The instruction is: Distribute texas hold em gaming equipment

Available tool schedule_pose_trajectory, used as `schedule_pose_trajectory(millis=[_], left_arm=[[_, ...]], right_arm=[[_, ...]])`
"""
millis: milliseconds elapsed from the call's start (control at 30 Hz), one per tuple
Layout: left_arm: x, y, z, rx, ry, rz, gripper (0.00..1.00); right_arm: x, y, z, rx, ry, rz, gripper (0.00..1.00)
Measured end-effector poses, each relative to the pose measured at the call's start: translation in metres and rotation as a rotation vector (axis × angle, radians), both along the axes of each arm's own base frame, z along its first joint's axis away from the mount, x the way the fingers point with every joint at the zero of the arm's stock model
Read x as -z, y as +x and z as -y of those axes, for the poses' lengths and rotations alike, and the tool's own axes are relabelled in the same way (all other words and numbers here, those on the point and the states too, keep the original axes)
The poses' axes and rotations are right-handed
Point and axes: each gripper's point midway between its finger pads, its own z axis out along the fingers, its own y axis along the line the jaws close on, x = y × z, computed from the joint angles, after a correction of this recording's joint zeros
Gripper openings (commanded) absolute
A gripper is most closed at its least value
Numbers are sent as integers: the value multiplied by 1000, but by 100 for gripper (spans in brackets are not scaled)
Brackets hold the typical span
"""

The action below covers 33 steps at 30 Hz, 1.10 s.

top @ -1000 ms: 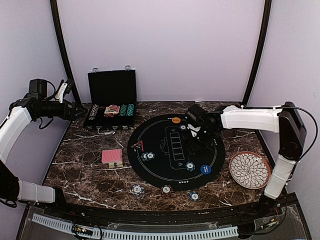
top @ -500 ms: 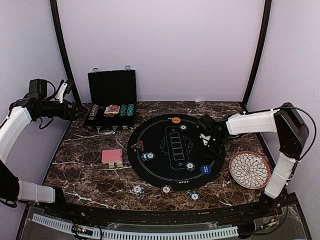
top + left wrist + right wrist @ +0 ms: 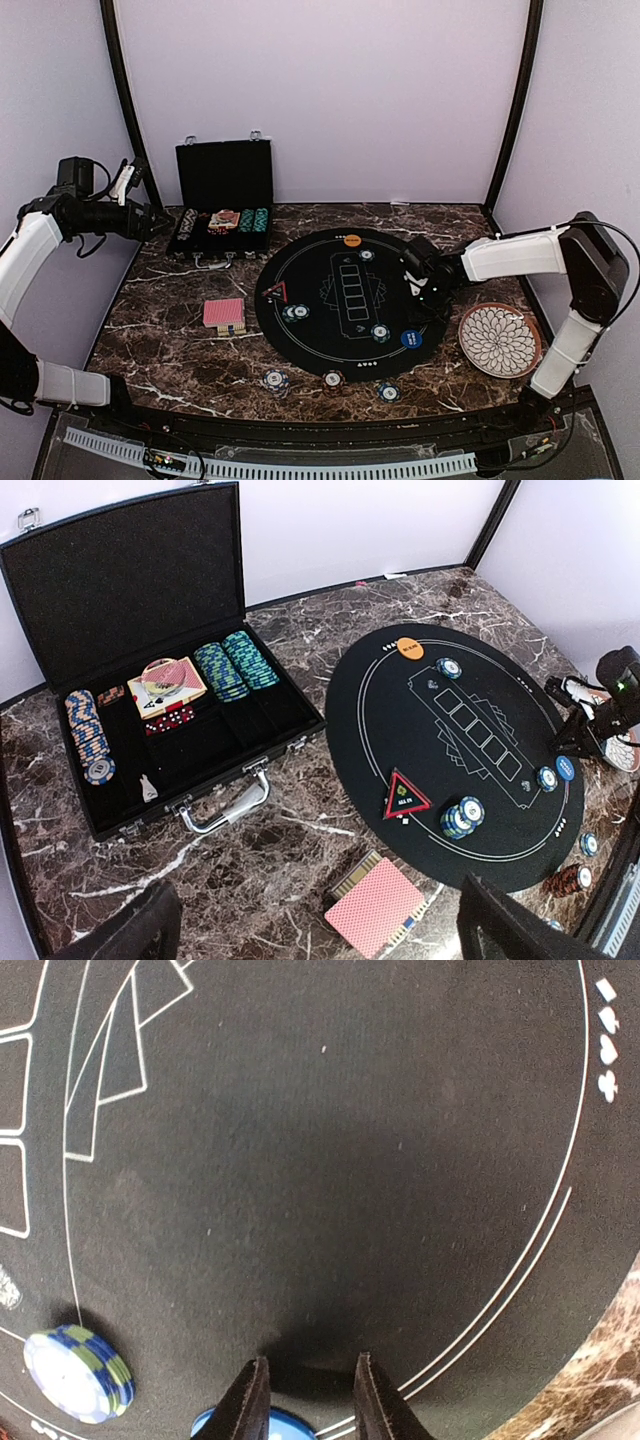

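The right gripper (image 3: 424, 288) has drawn back from the far middle of the round black mat (image 3: 330, 345) to its right rim, and its fingers (image 3: 250, 1400) have narrowed to a slim gap with mat and the edge of the blue marker disc showing between them, nothing gripped; the left gripper (image 3: 318, 895) stays spread wide and empty, high over the left edge of the table (image 3: 170, 350); no piece has shifted. Nearest, three poker chips (image 3: 333, 379) lie in a row on bare marble between the mat and the front edge; on the mat, the blue marker disc (image 3: 240, 1426) sits just beside one right finger, with a chip stack (image 3: 78, 1372) near it; the mat's rim is close on the right, the white patterned plate (image 3: 499, 340) just past it; the red-backed playing cards (image 3: 224, 314) rest on open marble left of the mat, the red triangle token (image 3: 276, 292) just inside its left rim; farthest, the orange marker disc (image 3: 352, 240) sits at the far rim, and the open case (image 3: 222, 175) holds more chips at the far left.
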Motion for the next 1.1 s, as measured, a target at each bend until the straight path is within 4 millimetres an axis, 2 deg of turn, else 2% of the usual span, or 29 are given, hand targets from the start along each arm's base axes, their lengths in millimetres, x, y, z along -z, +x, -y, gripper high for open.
schedule_pose_trajectory(millis=[333,467,600,733,833,867,1000,1100], left_arm=[[-2,1,0,0,0,5,99],[-2,1,0,0,1,5,99],[-2,1,0,0,1,5,99],[-2,1,0,1,1,5,99],[-2,1,0,0,1,5,99],[-2,1,0,0,1,5,99],[-2,1,0,0,0,5,99],[-2,0,0,1,0,5,99]], right_arm=[[-3,-28,2,-10,0,-45,32],[-17,-28,4,-12,-25,-50,44],[-51,-20,-8,-27,-12,6,66],[-96,-27,-46,-114,37,89,81],[-121,-54,-88,-225,93,117,87],[-128,-68,-103,-273,111,120,89],[-130,-113,-146,-407,141,88,93],[-112,-136,-167,-475,123,42,95]])
